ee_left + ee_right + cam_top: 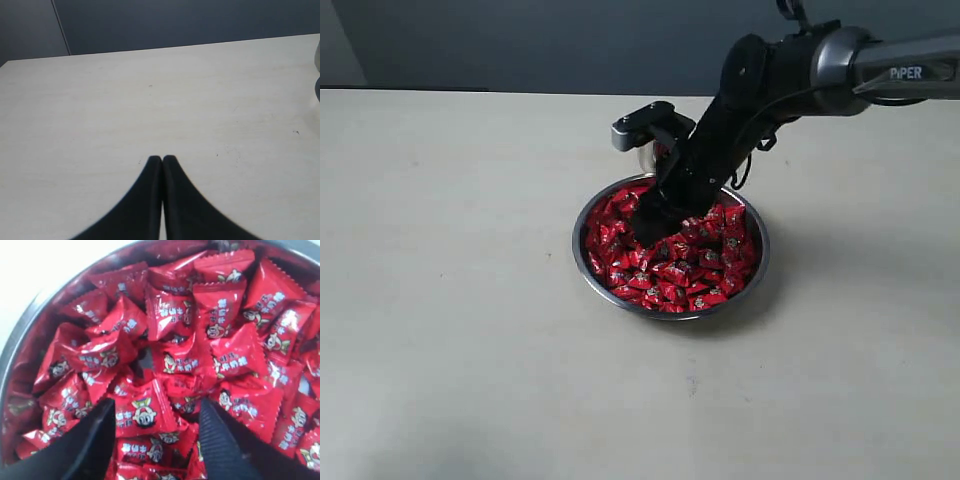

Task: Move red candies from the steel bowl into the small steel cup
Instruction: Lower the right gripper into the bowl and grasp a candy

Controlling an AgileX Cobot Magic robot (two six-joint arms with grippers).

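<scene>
The steel bowl (578, 245) sits mid-table, heaped with red candies (692, 268). My right gripper (656, 212) reaches down into the pile near the bowl's middle. In the right wrist view it (156, 407) is open, its black fingers (97, 435) straddling one candy (145, 412) lying on the heap, with other candies around them. A bit of the small steel cup (644, 158) shows just behind the bowl, mostly hidden by the right wrist. My left gripper (162, 159) is shut on nothing above bare table; the exterior view does not show it.
The pale tabletop (450, 300) spreads wide around the bowl, with a dark wall (520, 40) behind it. The right arm (840, 65) comes in from the upper right. Some blurred object (317, 75) sits at the edge of the left wrist view.
</scene>
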